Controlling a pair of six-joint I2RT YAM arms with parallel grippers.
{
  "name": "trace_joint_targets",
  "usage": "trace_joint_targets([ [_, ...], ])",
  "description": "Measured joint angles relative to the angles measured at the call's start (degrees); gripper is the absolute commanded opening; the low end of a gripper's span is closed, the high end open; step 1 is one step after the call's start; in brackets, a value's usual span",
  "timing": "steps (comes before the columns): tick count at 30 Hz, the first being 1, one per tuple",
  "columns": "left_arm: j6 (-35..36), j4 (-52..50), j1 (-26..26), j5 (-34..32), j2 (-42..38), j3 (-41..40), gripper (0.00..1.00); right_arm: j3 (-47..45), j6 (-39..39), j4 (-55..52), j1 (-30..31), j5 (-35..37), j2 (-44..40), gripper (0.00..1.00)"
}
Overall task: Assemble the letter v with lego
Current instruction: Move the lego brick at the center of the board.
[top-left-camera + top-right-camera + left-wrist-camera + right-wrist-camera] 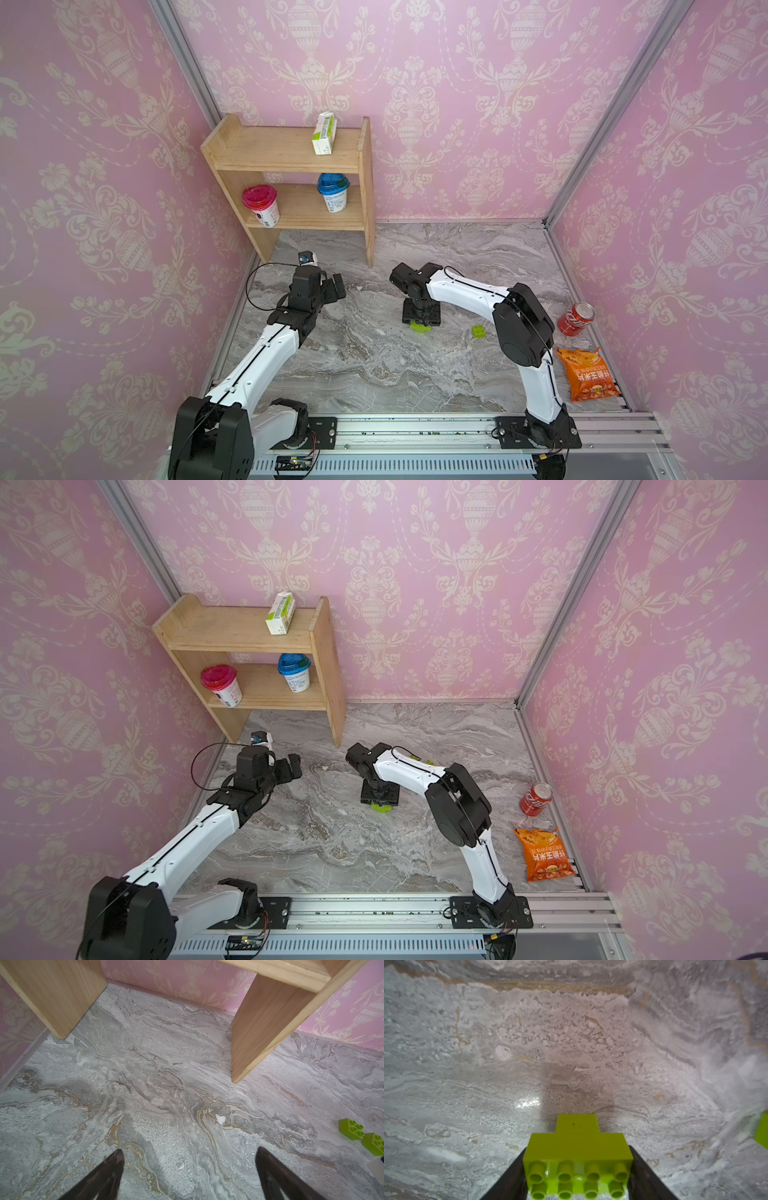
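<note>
At the right edge of the table point(374, 374) lie an orange snack bag point(588, 374) and a red soda can point(575, 318); the right arm's elbow point(523, 328) rises between them and a loose green brick point(478, 331). Nearby, the right gripper point(420, 321) clamps stacked lego point(578, 1155) low over the marble. Beyond, the left gripper point(190, 1152) hangs spread wide, empty, before a wooden shelf point(291, 166).

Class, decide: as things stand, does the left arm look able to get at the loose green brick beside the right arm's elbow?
Probably not directly: the right claw, gripping joined bricks, stands between the open left claw and that loose brick.
</note>
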Motion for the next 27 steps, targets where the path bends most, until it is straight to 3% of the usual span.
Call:
trace_joint_targets([
  [12,0.0,0.0,0.0,0.15,0.04,0.0,0.99,19.47,-9.16,-5.64,-3.67,2.89,11.78,0.36],
  [17,0.0,-0.15,0.0,0.15,0.04,0.0,0.99,22.08,-10.25,-7.67,-4.31,3.02,13.29,0.4],
  [19,0.0,-0.22,0.0,0.15,0.04,0.0,0.99,22.05,-10.45,-7.74,-4.28,3.02,13.29,0.44],
  [27,0.0,-0.39,0.0,0.15,0.04,0.0,0.99,22.01,-11.41,-7.85,-4.28,2.43,13.25,0.84],
])
